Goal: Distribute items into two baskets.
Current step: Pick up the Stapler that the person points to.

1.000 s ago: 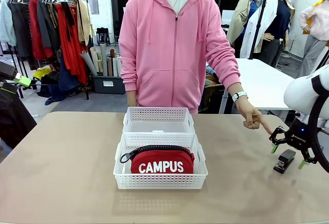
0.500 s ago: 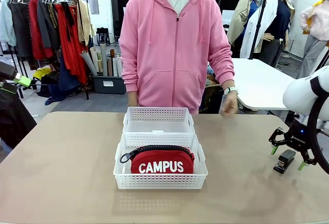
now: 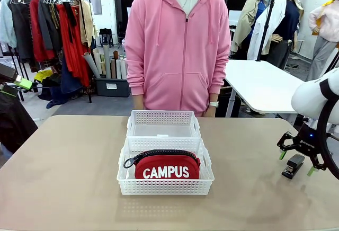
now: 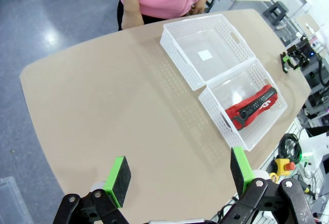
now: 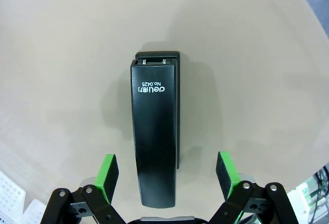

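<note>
Smooth tan tabletop (image 3: 69, 178) bears a glossy oblong stapler (image 5: 154, 131) beneath the right claw (image 5: 167, 167) (pads (image 5: 108, 175) spread); left claw (image 4: 179, 175) spread too.

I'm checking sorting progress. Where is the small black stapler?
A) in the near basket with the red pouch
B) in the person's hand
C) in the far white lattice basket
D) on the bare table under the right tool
D: the small black plastic stapler lies flat on the tan table, beneath the open right tool, untouched by it.
</note>
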Motion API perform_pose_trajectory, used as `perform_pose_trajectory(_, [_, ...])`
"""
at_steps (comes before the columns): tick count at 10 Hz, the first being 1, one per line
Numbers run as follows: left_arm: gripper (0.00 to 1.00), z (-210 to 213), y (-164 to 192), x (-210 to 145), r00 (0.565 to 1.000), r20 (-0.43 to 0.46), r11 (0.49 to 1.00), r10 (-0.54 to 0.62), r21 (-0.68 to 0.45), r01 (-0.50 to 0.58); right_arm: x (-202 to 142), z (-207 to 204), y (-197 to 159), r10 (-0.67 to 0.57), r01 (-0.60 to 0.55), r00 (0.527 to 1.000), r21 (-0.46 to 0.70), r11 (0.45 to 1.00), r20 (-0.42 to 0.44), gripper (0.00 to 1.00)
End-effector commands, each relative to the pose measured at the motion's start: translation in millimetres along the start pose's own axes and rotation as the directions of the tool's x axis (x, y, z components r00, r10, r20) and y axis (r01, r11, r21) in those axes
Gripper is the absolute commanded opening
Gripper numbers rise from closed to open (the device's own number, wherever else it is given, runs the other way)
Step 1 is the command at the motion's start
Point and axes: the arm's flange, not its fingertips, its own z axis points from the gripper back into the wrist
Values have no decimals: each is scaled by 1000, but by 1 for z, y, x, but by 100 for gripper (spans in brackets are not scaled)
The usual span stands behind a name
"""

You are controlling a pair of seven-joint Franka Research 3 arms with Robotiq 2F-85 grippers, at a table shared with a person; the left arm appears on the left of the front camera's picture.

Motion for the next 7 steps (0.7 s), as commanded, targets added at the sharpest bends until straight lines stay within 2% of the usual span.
perform_pose_trajectory(1, [100, 1, -1, -1, 1000, 2, 1000, 11, -4, -11, 0, 0, 0, -1, 1, 1000, 2, 1000, 0, 100])
perform_pose_trajectory(7, [100, 1, -1, -1, 1000, 2, 1000, 11, -4, -11, -1, -5, 4, -10, 11, 1000, -31, 999, 26, 100])
